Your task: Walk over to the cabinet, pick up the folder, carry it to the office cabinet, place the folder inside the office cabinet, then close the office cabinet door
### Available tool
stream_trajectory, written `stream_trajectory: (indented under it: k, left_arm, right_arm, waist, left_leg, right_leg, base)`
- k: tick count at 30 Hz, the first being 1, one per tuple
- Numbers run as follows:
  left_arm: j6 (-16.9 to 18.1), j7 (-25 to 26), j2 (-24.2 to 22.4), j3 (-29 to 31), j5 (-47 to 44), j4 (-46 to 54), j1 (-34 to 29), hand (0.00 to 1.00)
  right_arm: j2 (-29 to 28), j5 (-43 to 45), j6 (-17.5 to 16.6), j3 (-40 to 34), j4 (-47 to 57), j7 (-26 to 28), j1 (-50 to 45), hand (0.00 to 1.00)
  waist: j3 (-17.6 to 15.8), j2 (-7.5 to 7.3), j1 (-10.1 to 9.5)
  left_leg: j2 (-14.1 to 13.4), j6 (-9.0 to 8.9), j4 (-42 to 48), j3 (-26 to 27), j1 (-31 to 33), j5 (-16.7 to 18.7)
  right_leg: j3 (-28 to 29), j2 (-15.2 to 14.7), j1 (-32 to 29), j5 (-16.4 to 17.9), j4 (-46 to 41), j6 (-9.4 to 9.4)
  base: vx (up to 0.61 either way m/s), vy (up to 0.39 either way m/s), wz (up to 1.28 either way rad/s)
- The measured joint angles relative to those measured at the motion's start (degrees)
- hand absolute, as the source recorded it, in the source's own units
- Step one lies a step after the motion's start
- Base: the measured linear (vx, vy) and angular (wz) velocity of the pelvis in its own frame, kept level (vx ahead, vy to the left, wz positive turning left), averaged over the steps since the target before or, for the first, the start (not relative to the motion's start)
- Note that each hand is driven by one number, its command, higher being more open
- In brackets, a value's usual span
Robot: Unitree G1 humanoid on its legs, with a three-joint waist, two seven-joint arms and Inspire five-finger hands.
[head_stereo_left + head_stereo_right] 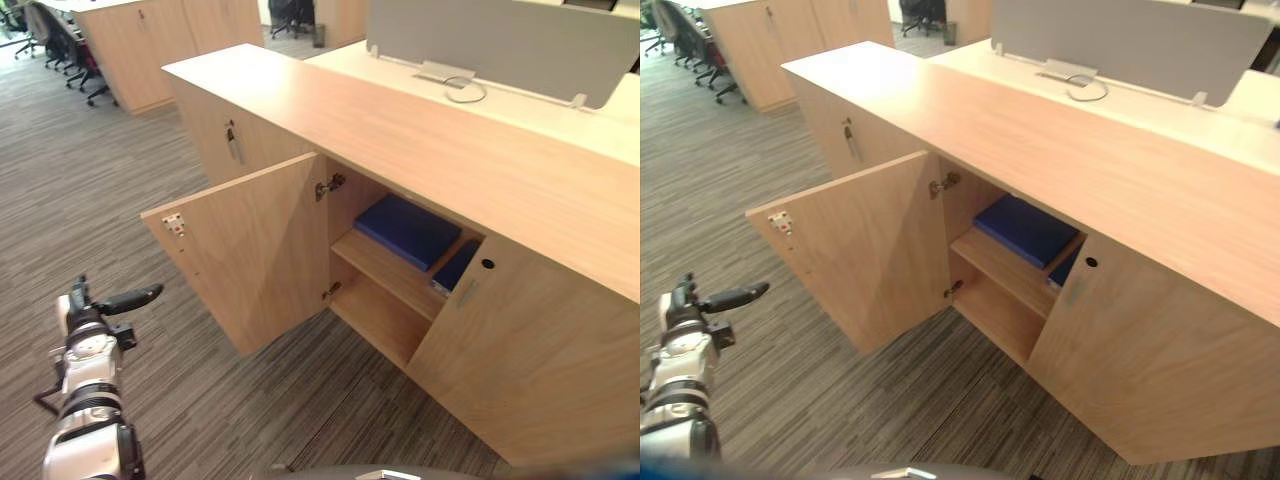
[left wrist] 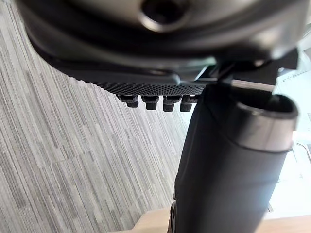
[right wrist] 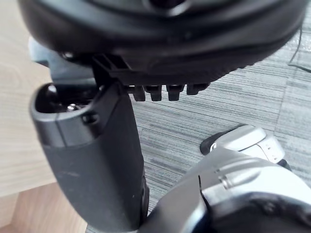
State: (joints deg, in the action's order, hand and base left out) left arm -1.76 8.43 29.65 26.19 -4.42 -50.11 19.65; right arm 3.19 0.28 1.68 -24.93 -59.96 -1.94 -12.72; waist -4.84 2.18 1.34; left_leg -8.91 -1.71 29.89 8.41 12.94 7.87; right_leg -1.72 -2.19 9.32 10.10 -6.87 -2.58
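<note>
Left hand: dark left hand (image 1: 126, 298) at the lower left of the left eye view, on a silver-grey arm, over the carpet. Its thumb and fingers are loose and fairly straight, and it holds nothing.
Right hand: dark right hand (image 3: 160, 43) across the top of the right wrist view. Its thumb (image 3: 97, 160) stands clear of the short row of fingers (image 3: 165, 90) and nothing lies between them. Pale wood is on one side of it and carpet on the other.
Floor: grey striped carpet (image 1: 110, 190) across the left and bottom of the frame.
Cabinet: long light-wood office cabinet (image 1: 450, 150) running from upper centre to the right edge, with a bare flat top.
Open door: open wooden door (image 1: 250, 250) at frame centre left, swung out toward the camera, with a small white catch near its upper outer corner.
Folder: flat dark-blue folder (image 1: 405, 230) lying on the upper wooden shelf (image 1: 385, 272) inside the cabinet, just right of centre and well apart from both hands.
Second item: another blue item (image 1: 455, 268) just right of the folder, partly hidden behind the closed wooden door (image 1: 530, 360).
Closed door: it fills the lower right and has a dark round hole near its top corner.
Behind: grey screen panel (image 1: 500, 40) at upper right, standing on a pale desk behind the cabinet.
Far left: black office chairs (image 1: 60, 45) beside another wooden unit at upper left.
</note>
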Motion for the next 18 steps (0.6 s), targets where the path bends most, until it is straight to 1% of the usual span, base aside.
stream_trajectory:
  k: [1, 2, 3, 4, 5, 6, 7, 8, 9, 11, 12, 14, 15, 17, 18]
  left_arm:
    - [-0.2, 0.1, -1.2, 0.1, 0.0, 1.0, -0.2, 1.00]
    - [-0.5, 0.2, -1.9, 0.1, 0.2, 2.2, -0.2, 1.00]
    - [-0.9, 0.2, -2.3, 0.0, 0.6, 3.6, -0.2, 1.00]
    - [-1.0, 0.2, -2.7, 0.0, 0.7, 5.7, -0.2, 1.00]
    - [-1.0, 0.2, -2.6, 0.0, 1.4, 6.2, 0.1, 1.00]
    - [-1.0, 0.2, -2.6, -0.1, 2.0, 6.2, 0.2, 1.00]
    - [-1.0, 0.1, -2.6, -0.3, 3.1, 6.1, 0.2, 1.00]
    - [-1.0, 0.0, -2.2, -0.9, 4.2, 6.0, 0.2, 1.00]
    - [-1.1, -0.2, -0.6, -3.0, 5.1, 5.9, 0.4, 1.00]
    - [-1.2, -0.5, 0.8, -4.9, 5.1, 5.9, 1.3, 1.00]
    - [-1.2, -1.0, 1.7, -6.7, 5.2, 5.9, 1.8, 1.00]
    - [-1.2, -1.5, 2.0, -7.9, 6.0, 5.9, 2.0, 1.00]
    - [-0.8, -2.1, 2.0, -9.8, 6.9, 5.3, 2.0, 1.00]
    - [-0.3, -2.8, 2.0, -10.9, 6.9, 4.1, 2.1, 1.00]
    - [0.1, -3.6, 2.0, -12.6, 6.8, 2.0, 2.0, 1.00]
  right_arm:
    - [0.9, 0.0, 0.5, 2.3, 1.0, -0.1, 0.1, 1.00]
    - [1.5, -0.1, 1.0, 4.5, 1.7, -0.1, 0.7, 1.00]
    - [1.4, -0.1, 1.1, 5.5, 2.2, -0.1, 0.9, 1.00]
    - [1.5, -0.2, 1.5, 7.0, 3.2, -0.2, 2.4, 1.00]
    - [1.7, -0.2, 1.7, 7.3, 3.5, -0.4, 3.8, 1.00]
    - [1.7, -0.2, 1.7, 7.3, 3.5, -0.5, 4.4, 1.00]
    - [1.7, -0.2, 1.6, 7.3, 4.1, -0.8, 4.8, 1.00]
    - [1.7, -0.2, 1.3, 7.1, 3.9, -0.8, 5.1, 1.00]
    - [0.0, -0.1, 1.3, 7.1, 3.9, -0.7, 5.2, 1.00]
    - [-1.4, 0.1, 1.3, 6.5, 3.8, -0.6, 5.1, 1.00]
    - [-1.7, 0.1, 1.1, 6.4, 3.0, -0.6, 5.2, 1.00]
    - [-1.6, -0.1, 1.0, 6.4, 2.9, -0.5, 5.2, 1.00]
    - [-1.1, -0.2, 0.8, 6.4, 2.8, -0.2, 5.1, 1.00]
    - [-0.8, -0.2, 0.8, 6.4, 2.7, 0.0, 5.1, 1.00]
    - [-0.2, -0.2, 0.6, 6.4, 1.9, 0.3, 5.1, 1.00]
  waist:
    - [-0.5, 0.27, -0.34]
    - [-0.9, -0.46, -0.71]
    - [-1.3, -1.28, -0.77]
    - [-2.1, -1.45, -1.15]
    - [-2.6, -1.08, -1.10]
    - [-2.5, -0.97, -0.97]
    - [-2.2, -0.47, -0.91]
    - [-2.0, -0.65, -0.93]
    - [-1.2, -2.02, -0.89]
    - [-0.4, -3.18, -0.92]
    - [0.2, -3.77, -1.01]
    - [0.3, -3.60, -1.04]
    - [1.2, -2.97, -0.97]
    - [1.4, -2.24, -1.01]
    - [1.7, -1.54, -1.00]
  left_leg:
    - [-0.3, 0.00, 3.3, -2.2, 1.4, 0.0]
    - [0.2, -0.21, 3.5, -2.3, 1.2, -0.1]
    - [0.7, -0.79, 3.8, -2.2, 1.0, -0.2]
    - [-0.1, -1.26, 2.8, -2.5, 1.0, 1.7]
    - [-1.6, -1.95, -1.1, -3.7, 0.1, 1.7]
    - [-2.1, -2.05, -4.2, -4.8, -0.8, 1.1]
    - [-3.6, -2.87, -11.0, -6.1, -3.7, -3.4]
    - [-2.8, -6.67, -13.5, -6.4, -5.3, -3.5]
    - [-0.9, -5.96, -15.3, -5.7, -5.5, -4.6]
    - [0.2, -5.58, -16.8, -5.4, -5.5, -5.2]
    - [1.1, -5.23, -20.0, -4.6, -6.9, -6.8]
    - [1.5, -4.89, -23.5, -4.1, -8.7, -8.5]
    - [1.8, -4.69, -28.2, -3.2, -10.8, -10.7]
    - [2.1, -4.44, -30.5, -2.4, -11.9, -11.9]
    - [2.6, -4.11, -32.8, -1.0, -13.5, -13.0]
  right_leg:
    - [0.0, 0.0, 0.1, 0.7, -1.2, 0.05]
    - [0.2, -0.9, 0.5, 1.6, -1.8, 0.32]
    - [0.7, -1.9, 0.9, 2.0, -1.6, 0.52]
    - [1.4, -2.2, 0.8, 2.3, -1.6, 0.72]
    - [1.7, -2.3, 0.7, 2.3, -2.0, 0.69]
    - [1.8, -2.6, 0.8, 2.4, -2.3, 0.55]
    - [2.0, -2.9, 0.8, 3.0, -3.2, -0.59]
    - [2.4, -4.0, 0.7, 3.9, -3.7, -1.89]
    - [2.3, -5.8, -0.6, 3.5, -4.1, -2.50]
    - [2.4, -7.0, -1.3, 2.9, -3.9, -3.44]
    - [2.4, -7.8, -1.6, 2.0, -3.5, -4.32]
    - [2.5, -8.1, -1.6, 1.1, -3.2, -4.62]
    - [2.8, -8.2, -2.2, 0.0, -2.8, -4.83]
    - [3.5, -8.3, -2.5, -0.4, -2.5, -5.07]
    - [4.7, -8.7, -2.5, -0.5, -2.2, -5.15]
  base:
    - [0.04, 0.037, 0.02]
    - [0.05, 0.059, -0.01]
    - [0.04, 0.069, -0.12]
    - [0.02, 0.066, -0.17]
    - [0.02, 0.064, -0.20]
    - [0.05, 0.096, -0.18]
    - [0.08, 0.174, -0.21]
    - [0.09, 0.253, -0.22]
    - [0.07, 0.233, -0.10]
    - [0.04, 0.184, 0.01]
    - [0.03, 0.128, -0.03]
    - [0.00, 0.067, -0.11]
    - [-0.01, 0.062, -0.18]
    - [-0.01, 0.057, -0.28]
    - [-0.01, 0.065, -0.37]
